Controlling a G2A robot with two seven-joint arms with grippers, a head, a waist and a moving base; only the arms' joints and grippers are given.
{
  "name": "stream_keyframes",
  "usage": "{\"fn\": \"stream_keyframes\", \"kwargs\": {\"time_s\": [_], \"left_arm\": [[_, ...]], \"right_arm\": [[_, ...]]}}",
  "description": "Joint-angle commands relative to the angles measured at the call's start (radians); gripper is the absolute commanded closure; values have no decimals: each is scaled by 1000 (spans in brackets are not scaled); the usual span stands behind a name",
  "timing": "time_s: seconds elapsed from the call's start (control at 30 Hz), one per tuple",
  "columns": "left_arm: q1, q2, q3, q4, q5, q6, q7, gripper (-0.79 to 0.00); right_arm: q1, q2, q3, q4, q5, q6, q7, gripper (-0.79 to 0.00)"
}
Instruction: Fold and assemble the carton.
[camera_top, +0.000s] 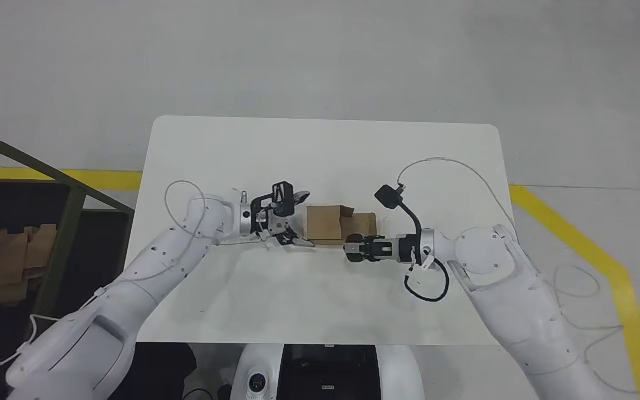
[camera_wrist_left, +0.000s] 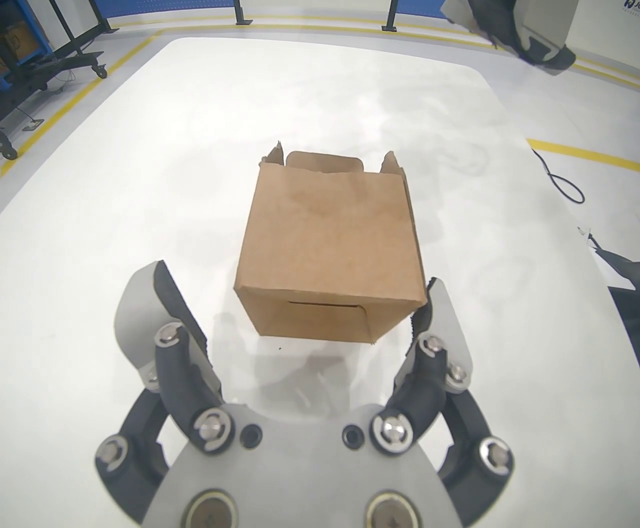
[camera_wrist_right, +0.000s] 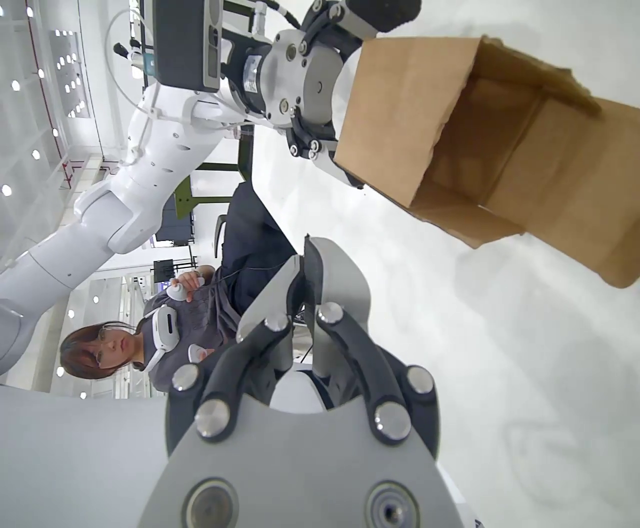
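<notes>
1. The carton (camera_top: 328, 222) lies on its side mid-table (camera_top: 420, 160), closed end facing left, open mouth and loose flaps facing right.
2. Your left gripper (camera_wrist_left: 296, 280) is spread wide at the closed end, likely to brace it against sliding.
3. Your right gripper (camera_wrist_right: 306, 250) is pinched together and empty, just beside the mouth, probably so it can poke the flaps.

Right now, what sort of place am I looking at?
Probably a robot testing hall or workshop, not a home: yellow safety lines mark the grey floor, and a white rounded table holds a small brown cardboard carton.
</notes>
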Motion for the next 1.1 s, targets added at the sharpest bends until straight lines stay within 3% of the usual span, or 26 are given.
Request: {"fn": "stream_keyframes", "kwargs": {"time_s": [0.0, 0.73, 1.07], "left_arm": [[1, 1, -4, 0, 4, -1, 5, -785], [-2, -11, -4, 6, 28, -8, 7, -785], [-12, -21, 4, 23, 38, -12, 12, -785]], "right_arm": [[0, 0, 0, 0, 0, 0, 0, 0], [9, -9, -115, 98, -191, 184, -115, 0], [-1, -7, -94, 110, -184, 186, -174, 0]]}}
